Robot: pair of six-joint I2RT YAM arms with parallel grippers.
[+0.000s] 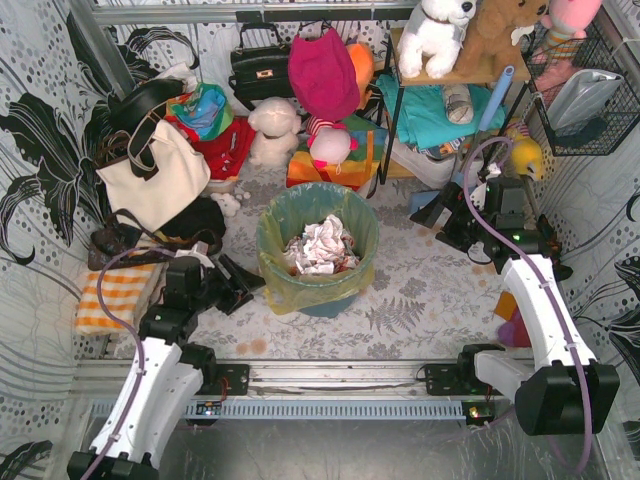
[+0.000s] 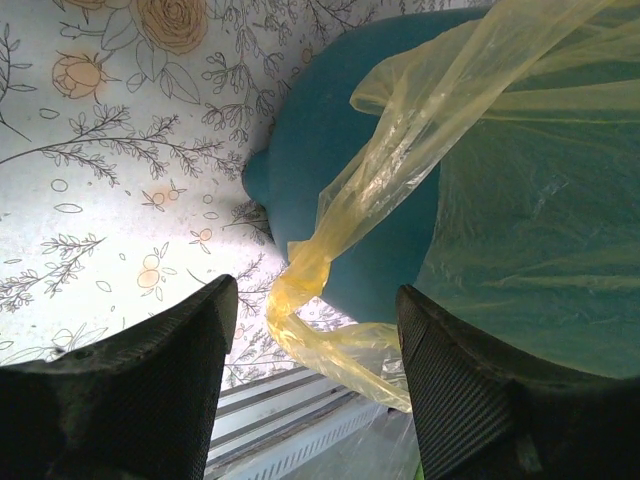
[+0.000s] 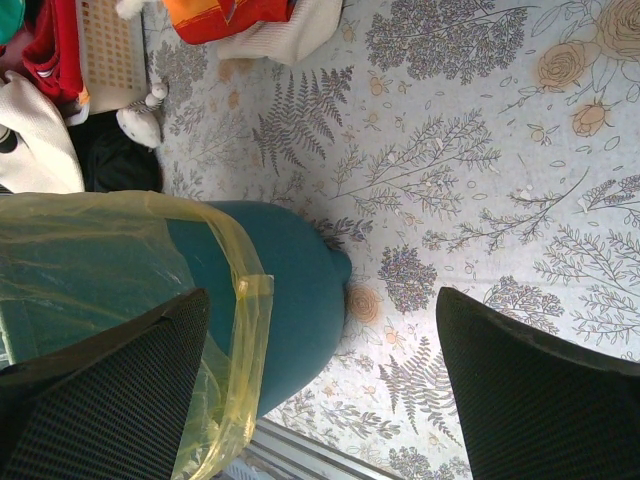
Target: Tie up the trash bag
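The trash bag (image 1: 288,290) is thin yellow plastic lining a round teal bucket (image 1: 330,303), its rim folded down over the outside, with crumpled white paper (image 1: 322,245) inside. My left gripper (image 1: 235,285) sits low at the bucket's left side. It is open, and in the left wrist view a twisted yellow strip of the bag (image 2: 300,280) hangs between its fingers (image 2: 180,360) without being pinched. My right gripper (image 1: 442,215) is to the right of the bucket and open. In the right wrist view a loop of the bag (image 3: 245,330) lies just beside its left finger (image 3: 130,390), over the bucket (image 3: 300,290).
A cream tote bag (image 1: 160,175) and dark bags stand at the back left, with an orange striped cloth (image 1: 115,295) by the left arm. Stuffed toys (image 1: 272,130) and a loaded shelf (image 1: 440,110) crowd the back. A metal rail (image 1: 330,385) runs along the near edge.
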